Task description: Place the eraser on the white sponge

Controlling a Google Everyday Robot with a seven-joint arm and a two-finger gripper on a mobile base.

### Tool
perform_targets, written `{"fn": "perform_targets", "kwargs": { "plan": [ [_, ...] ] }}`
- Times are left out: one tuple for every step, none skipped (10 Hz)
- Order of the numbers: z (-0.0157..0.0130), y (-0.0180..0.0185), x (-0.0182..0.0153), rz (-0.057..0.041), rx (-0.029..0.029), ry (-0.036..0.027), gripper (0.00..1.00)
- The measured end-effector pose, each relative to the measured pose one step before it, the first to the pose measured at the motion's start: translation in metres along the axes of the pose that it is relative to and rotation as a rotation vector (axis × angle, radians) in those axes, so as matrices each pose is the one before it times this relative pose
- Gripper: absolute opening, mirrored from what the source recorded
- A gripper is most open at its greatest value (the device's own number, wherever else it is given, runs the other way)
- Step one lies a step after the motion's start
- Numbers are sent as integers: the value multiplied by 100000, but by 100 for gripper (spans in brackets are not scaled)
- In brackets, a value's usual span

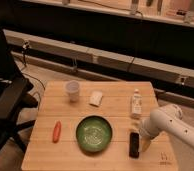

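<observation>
The eraser (134, 144) is a small black bar lying flat on the wooden table (45, 150), just right of the green bowl near the front edge. The white sponge (96, 98) lies flat toward the back of the table, right of the cup. My white arm reaches in from the right, and the gripper (142, 138) hangs low right beside the eraser, at its right edge. The gripper's tip is in view, but I cannot tell whether it touches the eraser.
A green bowl (94, 134) sits front centre. An orange carrot (56, 131) lies to its left. A white plastic cup (72, 91) stands back left. A white upright bottle (135, 104) stands just behind the gripper. A black chair (7, 102) is left of the table.
</observation>
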State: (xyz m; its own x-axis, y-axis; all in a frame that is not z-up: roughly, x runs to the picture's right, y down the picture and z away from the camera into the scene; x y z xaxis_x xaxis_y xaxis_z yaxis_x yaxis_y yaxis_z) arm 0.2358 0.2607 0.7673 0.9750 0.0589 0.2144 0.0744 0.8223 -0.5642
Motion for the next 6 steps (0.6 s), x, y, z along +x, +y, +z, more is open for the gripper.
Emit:
{"fn": "perform_targets", "kwargs": {
  "plan": [
    [-221, -86, -236, -3110, -709, 2170, 80],
    [-32, -31, -143, -7539, -1886, 4600, 80],
    [11, 57, 29, -3520, -1118, 4098, 80],
    [229, 221, -21, -2215, -1175, 2457, 80],
    [416, 123, 83, -3038, -795, 2692, 80],
    [236, 95, 107, -1371, -485, 1215, 80]
  ]
}}
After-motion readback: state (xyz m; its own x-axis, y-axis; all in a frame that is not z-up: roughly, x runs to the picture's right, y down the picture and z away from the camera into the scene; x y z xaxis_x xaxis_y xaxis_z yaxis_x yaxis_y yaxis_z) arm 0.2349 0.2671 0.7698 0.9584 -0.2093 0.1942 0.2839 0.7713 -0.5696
